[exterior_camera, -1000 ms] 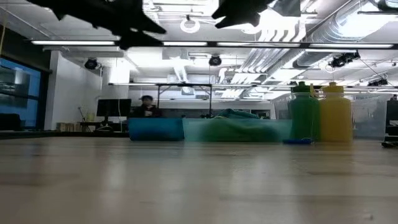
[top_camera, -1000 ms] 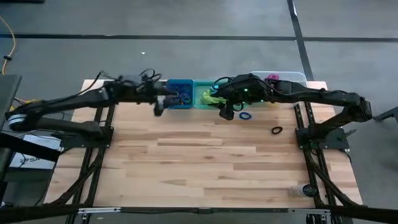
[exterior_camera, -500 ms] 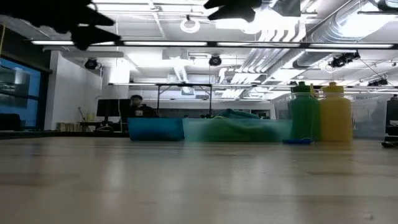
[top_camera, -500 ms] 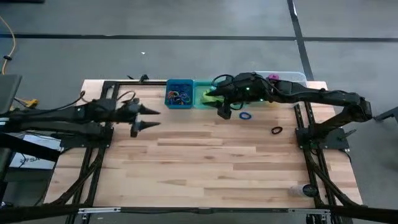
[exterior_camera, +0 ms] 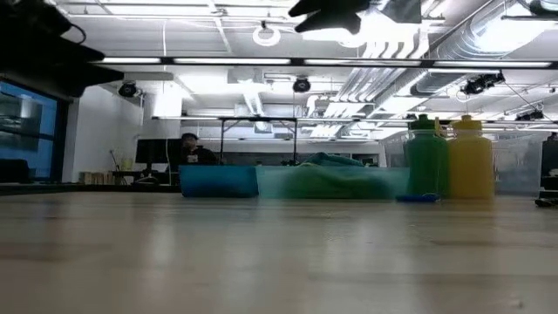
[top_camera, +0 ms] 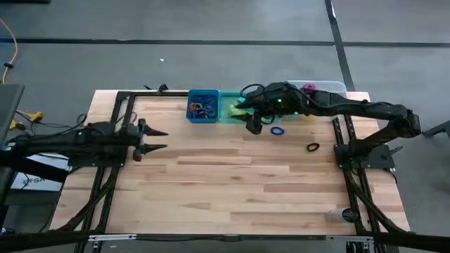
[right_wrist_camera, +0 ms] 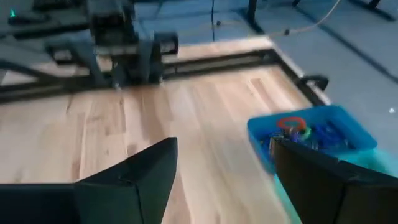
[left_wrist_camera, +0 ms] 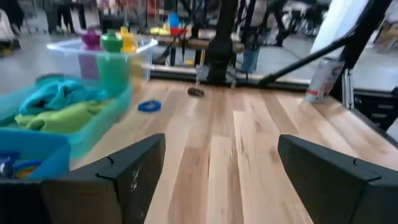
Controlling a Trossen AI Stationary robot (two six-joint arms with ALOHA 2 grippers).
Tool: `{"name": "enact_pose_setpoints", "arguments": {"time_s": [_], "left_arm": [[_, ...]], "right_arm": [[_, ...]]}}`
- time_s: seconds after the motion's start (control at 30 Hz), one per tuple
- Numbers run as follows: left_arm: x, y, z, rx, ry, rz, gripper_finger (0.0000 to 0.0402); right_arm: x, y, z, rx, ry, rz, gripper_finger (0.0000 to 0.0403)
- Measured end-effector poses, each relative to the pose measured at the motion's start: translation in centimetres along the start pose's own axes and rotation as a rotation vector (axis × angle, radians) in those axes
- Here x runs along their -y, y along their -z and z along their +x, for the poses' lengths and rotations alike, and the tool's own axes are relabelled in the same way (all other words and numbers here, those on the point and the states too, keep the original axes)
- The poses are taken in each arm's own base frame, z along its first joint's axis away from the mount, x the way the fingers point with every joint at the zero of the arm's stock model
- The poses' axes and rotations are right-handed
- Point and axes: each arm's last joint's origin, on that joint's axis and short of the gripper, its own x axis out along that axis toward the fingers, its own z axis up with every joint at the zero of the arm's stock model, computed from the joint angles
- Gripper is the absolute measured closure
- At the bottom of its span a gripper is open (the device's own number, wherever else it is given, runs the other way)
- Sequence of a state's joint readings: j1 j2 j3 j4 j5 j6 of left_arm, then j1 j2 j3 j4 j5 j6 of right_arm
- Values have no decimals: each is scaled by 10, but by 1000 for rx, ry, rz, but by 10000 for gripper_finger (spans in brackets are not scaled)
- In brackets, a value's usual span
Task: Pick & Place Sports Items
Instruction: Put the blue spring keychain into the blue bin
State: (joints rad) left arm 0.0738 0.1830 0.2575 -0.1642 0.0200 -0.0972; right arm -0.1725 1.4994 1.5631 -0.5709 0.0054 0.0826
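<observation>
- High view: the left gripper [top_camera: 156, 140] hangs over the left side of the pale wooden tabletop [top_camera: 225, 190], jaws parted and empty. The right gripper [top_camera: 254, 125] hovers beside the green rectangular plastic bin [top_camera: 230, 111]. A small blue rubbery ring [top_camera: 278, 131] and a dark ring [top_camera: 313, 147] lie on the wood.
- Low view: a green plastic bottle [exterior_camera: 426, 157] and a yellow plastic bottle [exterior_camera: 472, 158] stand side by side.
- Left wrist view: a teal cloth [left_wrist_camera: 59, 96] and a lime-green cloth [left_wrist_camera: 62, 116] lie in the green bin.
- Right wrist view: jaws apart, empty — coloured rings fill the blue rectangular plastic bin [right_wrist_camera: 339, 124].

Blue bin [top_camera: 203, 107], teal cloth [left_wrist_camera: 59, 96], lime-green cloth [left_wrist_camera: 59, 117].
</observation>
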Motion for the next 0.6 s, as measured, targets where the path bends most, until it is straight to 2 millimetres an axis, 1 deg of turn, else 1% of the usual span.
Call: {"name": "enact_pose_setpoints", "arguments": {"time_s": [0.13,0.23,0.3,0.47,0.6], "left_arm": [[-1,11,-4,28,-3,15,148],[-2,16,-5,34,-18,16,148],[-3,19,-5,23,-25,13,148],[-4,28,-6,-48,-52,-73,148],[-4,29,-6,-65,-55,-84,148]], "right_arm": [[1,18,-2,-191,8,3,199],[3,34,-8,-360,20,3,199],[3,40,-13,-432,16,4,199],[8,47,-28,-518,33,16,199],[16,47,-38,-524,127,59,199]]}}
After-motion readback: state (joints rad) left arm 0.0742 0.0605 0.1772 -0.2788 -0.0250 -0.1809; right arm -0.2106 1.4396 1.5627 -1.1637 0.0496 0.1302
